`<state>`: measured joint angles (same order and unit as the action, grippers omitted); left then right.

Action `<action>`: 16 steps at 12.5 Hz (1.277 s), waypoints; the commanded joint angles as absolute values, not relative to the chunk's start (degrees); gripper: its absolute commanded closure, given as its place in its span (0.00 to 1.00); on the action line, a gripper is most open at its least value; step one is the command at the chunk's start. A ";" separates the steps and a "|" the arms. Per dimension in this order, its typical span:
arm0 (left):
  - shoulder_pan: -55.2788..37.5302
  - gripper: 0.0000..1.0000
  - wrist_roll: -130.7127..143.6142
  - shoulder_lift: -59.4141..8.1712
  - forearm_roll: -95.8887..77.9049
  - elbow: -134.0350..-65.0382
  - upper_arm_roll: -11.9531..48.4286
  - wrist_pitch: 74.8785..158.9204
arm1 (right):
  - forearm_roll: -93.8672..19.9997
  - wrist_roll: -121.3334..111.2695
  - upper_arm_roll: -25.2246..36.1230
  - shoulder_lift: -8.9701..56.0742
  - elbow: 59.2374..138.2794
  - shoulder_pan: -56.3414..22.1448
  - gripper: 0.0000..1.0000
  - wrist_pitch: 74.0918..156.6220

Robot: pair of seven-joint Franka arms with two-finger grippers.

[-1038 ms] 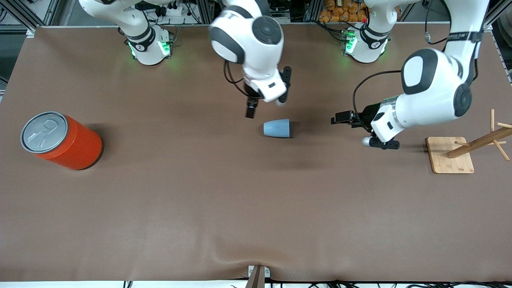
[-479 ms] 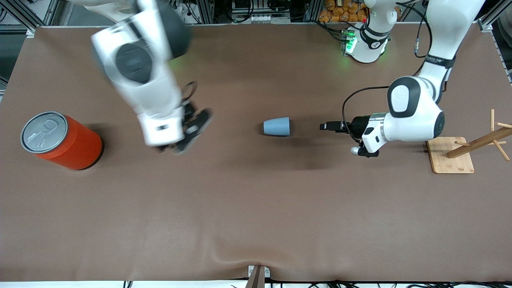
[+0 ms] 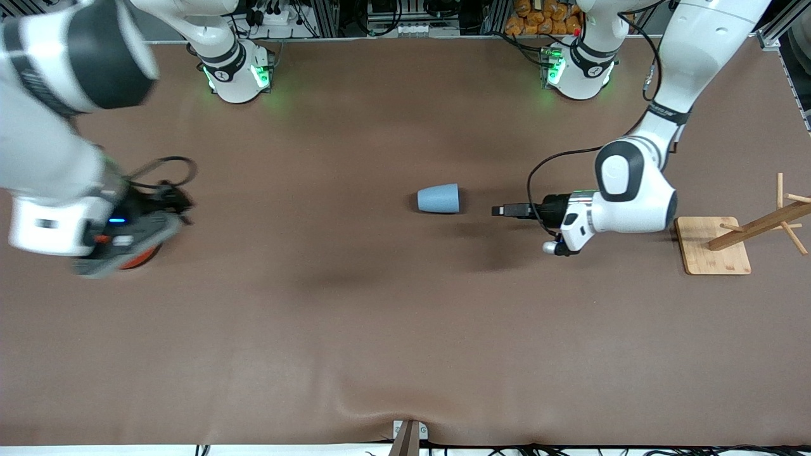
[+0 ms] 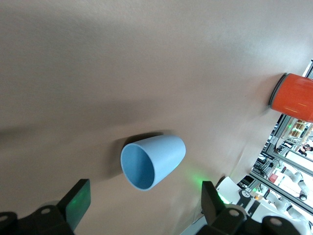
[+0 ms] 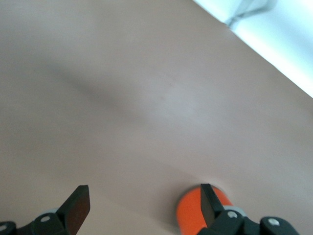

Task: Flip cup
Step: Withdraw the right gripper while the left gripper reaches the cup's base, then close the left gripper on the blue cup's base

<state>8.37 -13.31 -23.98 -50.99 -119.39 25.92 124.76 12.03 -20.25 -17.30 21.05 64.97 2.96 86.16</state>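
The light-blue cup [image 3: 438, 199] lies on its side in the middle of the table, with its mouth turned toward the left arm's end. My left gripper [image 3: 507, 210] is well above the table, to the side of the cup, a short gap from its mouth. It is open and empty. In the left wrist view the cup [image 4: 155, 160] shows its darker blue inside just ahead of the open left gripper [image 4: 144, 208]. My right gripper [image 3: 136, 231] is over the orange can [image 3: 138, 258] at the right arm's end, open and empty. The right wrist view [image 5: 144, 208] shows the can [image 5: 193, 215] by one finger.
A wooden rack on a bamboo base [image 3: 713, 246] stands at the left arm's end, beside the left arm's elbow. The orange can is mostly hidden under the right hand. It also shows far off in the left wrist view [image 4: 292, 94].
The right arm has swung fast from beside the cup to over the orange can. The left gripper has moved closer to the cup's mouth. The cup has not moved.
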 commanded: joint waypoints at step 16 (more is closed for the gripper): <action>-0.60 0.21 -38.31 -29.88 -87.52 -127.44 26.28 130.06 | -2.98 10.05 0.35 0.27 91.05 2.72 0.00 93.52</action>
